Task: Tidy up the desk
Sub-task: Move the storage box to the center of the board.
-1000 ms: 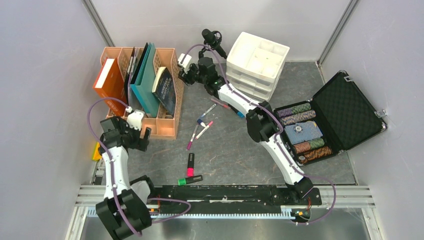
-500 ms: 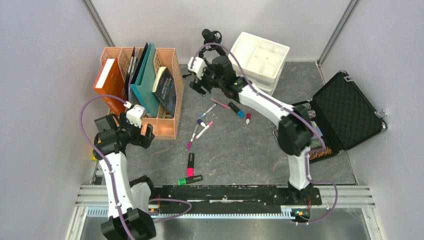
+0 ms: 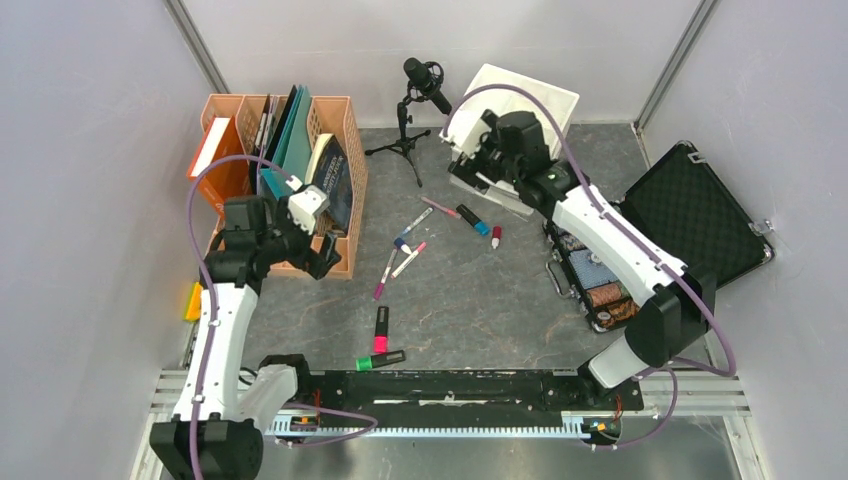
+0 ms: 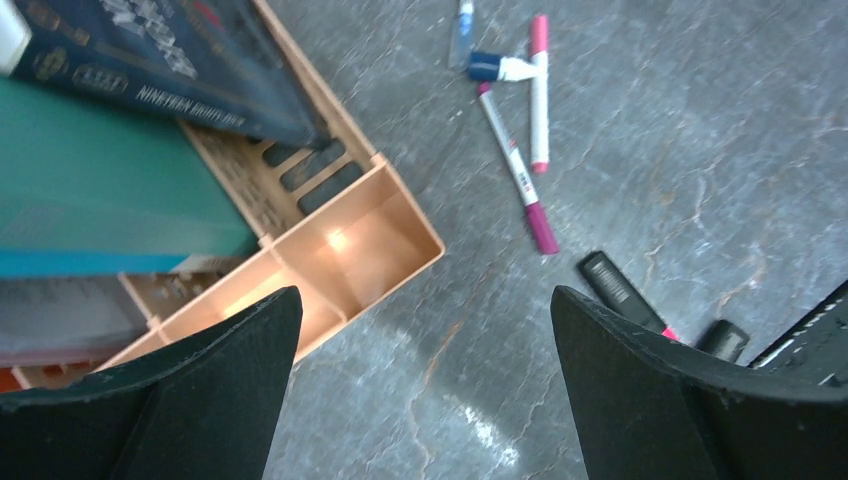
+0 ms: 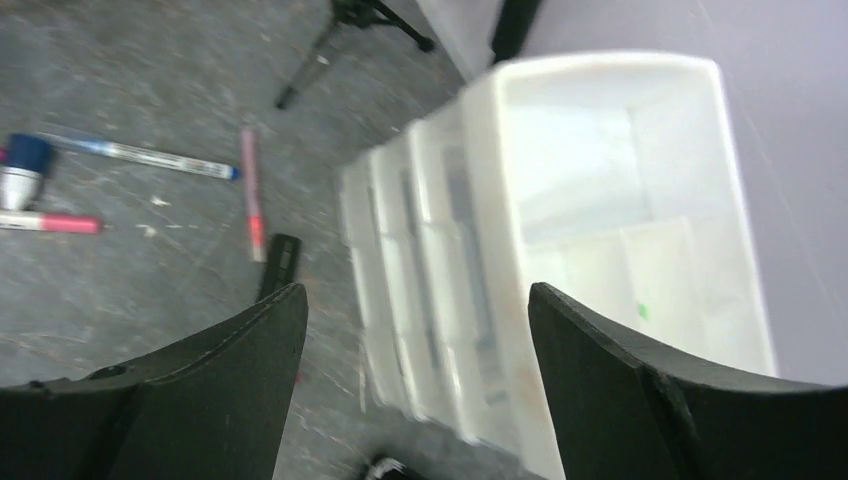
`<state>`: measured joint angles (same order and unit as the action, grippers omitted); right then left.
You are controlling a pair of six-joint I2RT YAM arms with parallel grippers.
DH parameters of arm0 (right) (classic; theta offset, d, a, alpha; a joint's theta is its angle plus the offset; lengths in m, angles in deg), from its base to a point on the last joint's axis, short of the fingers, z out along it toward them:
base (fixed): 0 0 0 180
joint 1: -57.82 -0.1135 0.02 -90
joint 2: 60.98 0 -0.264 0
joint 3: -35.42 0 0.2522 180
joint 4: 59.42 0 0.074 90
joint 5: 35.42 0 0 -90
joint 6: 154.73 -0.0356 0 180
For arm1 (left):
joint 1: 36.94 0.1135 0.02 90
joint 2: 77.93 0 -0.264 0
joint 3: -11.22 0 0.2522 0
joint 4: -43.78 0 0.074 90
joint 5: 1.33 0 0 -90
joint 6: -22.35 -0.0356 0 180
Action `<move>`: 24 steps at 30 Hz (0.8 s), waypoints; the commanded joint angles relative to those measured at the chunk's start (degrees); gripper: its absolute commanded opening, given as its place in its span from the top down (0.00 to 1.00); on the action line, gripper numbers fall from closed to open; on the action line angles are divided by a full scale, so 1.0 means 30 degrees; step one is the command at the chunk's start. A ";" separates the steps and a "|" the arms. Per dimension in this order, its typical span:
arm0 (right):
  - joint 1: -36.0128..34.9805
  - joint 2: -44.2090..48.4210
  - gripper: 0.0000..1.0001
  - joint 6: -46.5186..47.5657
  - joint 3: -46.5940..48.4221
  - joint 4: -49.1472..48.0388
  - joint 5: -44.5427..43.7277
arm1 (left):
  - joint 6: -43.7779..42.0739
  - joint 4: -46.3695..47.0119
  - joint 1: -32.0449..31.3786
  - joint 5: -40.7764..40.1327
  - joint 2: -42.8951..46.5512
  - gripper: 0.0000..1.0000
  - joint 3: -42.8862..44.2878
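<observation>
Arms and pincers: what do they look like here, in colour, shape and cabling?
Both the left arm and right arm have white links between bulky black joints. A thin purple cable loops loosely along each. The left pincer and right pincer each have two broad matte black fingers with rounded edges. No markings are legible.

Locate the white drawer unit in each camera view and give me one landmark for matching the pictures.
Top external: the white drawer unit stands at the back wall, right of centre.
Left wrist: not in it.
Right wrist: it fills the centre and right, blurred, seen from above.
Shared landmark: the blue-capped marker, visible in all three views.
</observation>
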<state>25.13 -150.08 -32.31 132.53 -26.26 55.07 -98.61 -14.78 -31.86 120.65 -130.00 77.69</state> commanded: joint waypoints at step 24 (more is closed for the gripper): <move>0.3580 -0.6674 0.16 0.2141 0.9335 0.5853 -0.1908 | 0.4114 0.3816 -0.3247 -0.0786 -0.2116 0.00 0.0790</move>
<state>34.75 -169.90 -26.78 158.71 -8.23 48.28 -88.82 -5.79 -41.28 117.73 -136.04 79.24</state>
